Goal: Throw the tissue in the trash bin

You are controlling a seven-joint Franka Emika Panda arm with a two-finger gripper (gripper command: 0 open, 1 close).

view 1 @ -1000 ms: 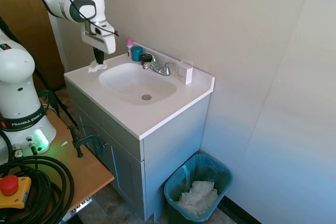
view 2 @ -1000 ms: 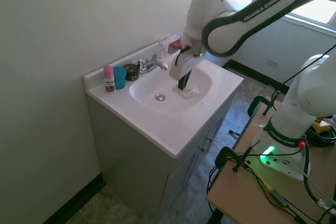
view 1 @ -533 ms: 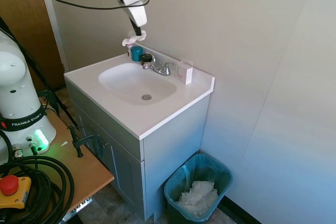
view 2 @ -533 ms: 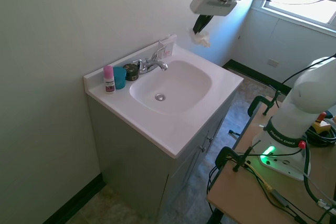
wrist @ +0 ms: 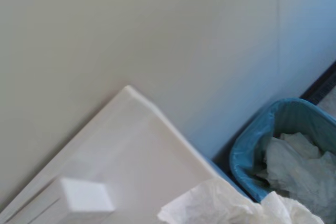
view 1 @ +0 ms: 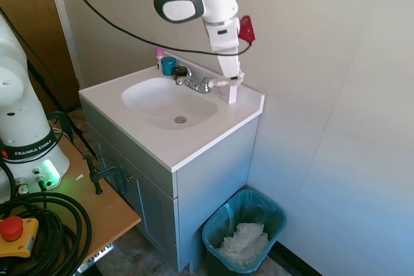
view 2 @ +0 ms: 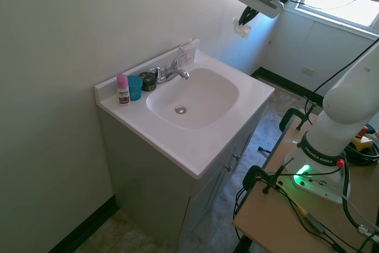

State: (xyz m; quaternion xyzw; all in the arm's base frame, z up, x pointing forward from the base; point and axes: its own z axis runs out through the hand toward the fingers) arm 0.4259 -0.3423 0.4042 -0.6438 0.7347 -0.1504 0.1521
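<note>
Counting task things: we see one tissue (view 1: 237, 80), one trash bin (view 1: 244, 235) and one gripper (view 1: 233, 79).
Claw: we find its two fingers closed on the tissue, with ragged white paper sticking out at the tip.
Tissue: we place it in the air above the back right corner of the vanity top (view 1: 187, 140), close to the wall; in the second exterior view it hangs at (view 2: 241, 28), clear of the counter.
Bin: we see it on the floor beside the vanity cabinet, well below the claw, its bluish liner over the rim and one heap of crumpled paper (view 1: 244, 240) inside; the wrist view shows it too (wrist: 252, 145).
Counter items: we count one faucet (view 1: 194, 83), one pink-capped bottle (view 2: 122, 88), one blue cup (view 2: 135, 87), one dark jar (view 2: 147, 80) and one white box (view 1: 227, 88).
In the way: we see the counter's corner between claw and bin.
</note>
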